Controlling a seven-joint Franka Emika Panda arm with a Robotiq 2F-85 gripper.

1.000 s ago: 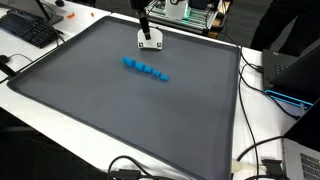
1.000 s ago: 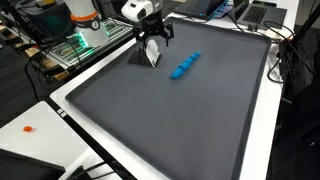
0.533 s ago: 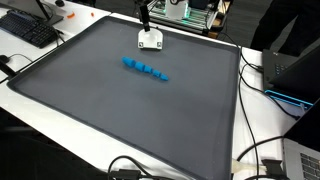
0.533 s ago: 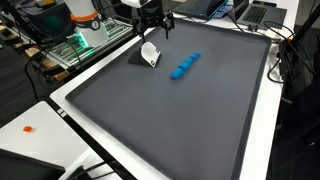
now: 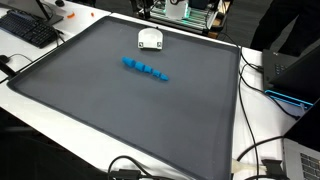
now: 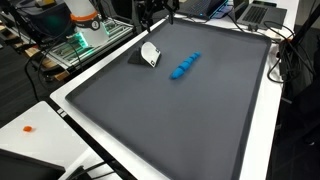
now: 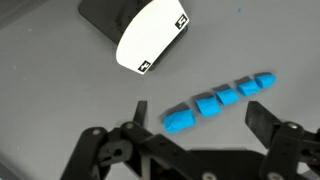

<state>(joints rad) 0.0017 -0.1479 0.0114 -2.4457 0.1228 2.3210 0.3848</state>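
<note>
1. Fingers [image 7: 139, 112] stand spread wide with nothing gripped, lifted well clear of the grey mat [image 7: 60, 90] in the wrist view.
2. A white piece [image 7: 150, 38], curved and printed with small black squares, lies on the mat ahead of the fingers.
3. A black part [image 7: 100, 15] shows at one end of the white piece; whether the two are joined I cannot tell.
4. In both exterior views the white piece sits near the mat's edge on the robot's side.
5. A row of blue blocks [image 7: 218, 100], five in the wrist view, lies slantwise on the mat, the pieces touching or nearly so.
6. The row is near the white piece but apart from it; in the wrist view it shows between the two fingertips, on the mat below them.
7. The mat covers most of a white worktop [image 6: 50, 125], whose bare rim shows around it.
8. A black keyboard [image 5: 30, 30] rests on the worktop off one corner of the mat, and black cables [image 5: 255, 150] trail along another side.
</note>
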